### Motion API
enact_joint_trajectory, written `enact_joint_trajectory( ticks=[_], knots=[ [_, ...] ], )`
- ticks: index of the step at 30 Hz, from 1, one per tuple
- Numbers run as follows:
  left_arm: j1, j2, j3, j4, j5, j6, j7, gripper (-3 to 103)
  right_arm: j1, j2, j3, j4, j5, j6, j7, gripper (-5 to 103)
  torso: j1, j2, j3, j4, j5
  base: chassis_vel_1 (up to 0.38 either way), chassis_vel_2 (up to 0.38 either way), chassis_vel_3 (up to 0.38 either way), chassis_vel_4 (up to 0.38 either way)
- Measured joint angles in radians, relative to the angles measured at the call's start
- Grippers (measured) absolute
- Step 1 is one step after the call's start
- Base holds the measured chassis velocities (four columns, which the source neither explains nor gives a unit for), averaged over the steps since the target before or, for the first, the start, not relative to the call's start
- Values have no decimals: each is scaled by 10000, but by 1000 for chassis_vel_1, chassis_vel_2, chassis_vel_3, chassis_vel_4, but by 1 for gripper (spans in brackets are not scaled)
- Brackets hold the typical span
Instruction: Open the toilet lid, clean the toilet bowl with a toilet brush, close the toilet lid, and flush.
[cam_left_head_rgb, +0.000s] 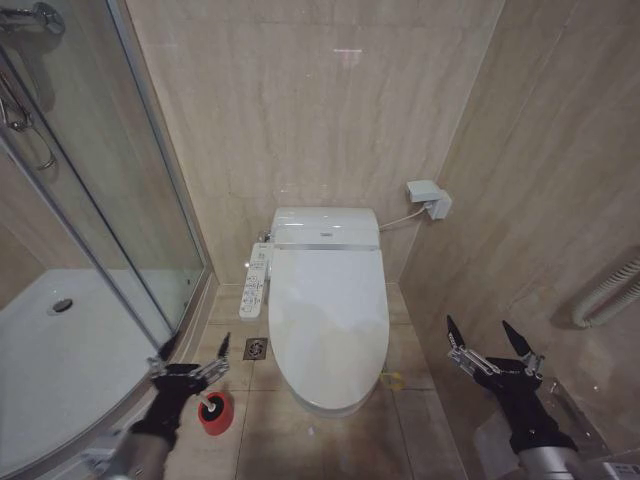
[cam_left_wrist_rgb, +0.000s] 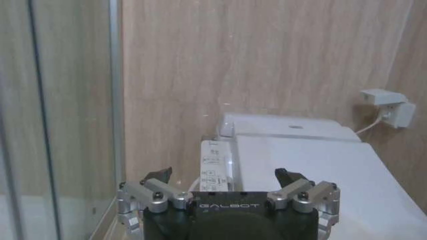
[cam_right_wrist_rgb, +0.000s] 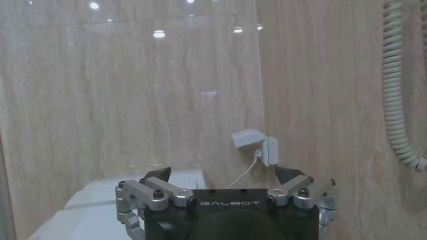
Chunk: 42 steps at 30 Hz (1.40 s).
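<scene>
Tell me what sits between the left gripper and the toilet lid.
In the head view, bare floor tile with a small floor drain separates the left gripper from the closed toilet lid; the red holder cup stands nearer.

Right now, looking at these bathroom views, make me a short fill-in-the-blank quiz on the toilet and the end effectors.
1. The toilet lid is ____, covering the bowl.
2. The red holder cup stands on the floor to the toilet's ____ side, just beside the left end effector.
3. The right end effector hovers with its fingers ____ and nothing between them.
4. The white button panel sits on the side of the toilet nearer the glass ____ enclosure.

Missing words: closed; left; open; shower
</scene>
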Motion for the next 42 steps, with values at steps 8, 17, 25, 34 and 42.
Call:
enact_joint_trajectory(
  ticks=[8, 17, 25, 34, 42],
  knots=[
    [-16, 0, -108, 126, 240, -302, 160, 100, 0, 0, 0, 0, 0, 0, 0, 100, -1, 0, 0, 4, 1, 0, 0, 0, 0],
    [-303, 231, -518, 522, 325, -1287, 174, 100, 0, 0, 0, 0, 0, 0, 0, 100, 0, 0, 0, 4, 0, 0, 0, 0, 0],
    [-460, 417, -647, 673, 98, -2110, 495, 100, 0, 0, 0, 1, 0, 0, 0, 100, -1, 0, -1, 4, 0, 0, 0, 0, 0],
    [-881, 729, -951, 1078, -927, -2440, 584, 100, 0, -1, 0, 0, 0, 0, 0, 100, -1, 0, -1, 5, 0, 0, 0, 0, 0],
    [-1441, 951, -1215, 1693, -1269, -2743, 510, 100, 0, 0, 0, 0, 0, 0, 0, 100, 0, 0, 0, 3, -1, 0, 0, 0, 0]
  ],
)
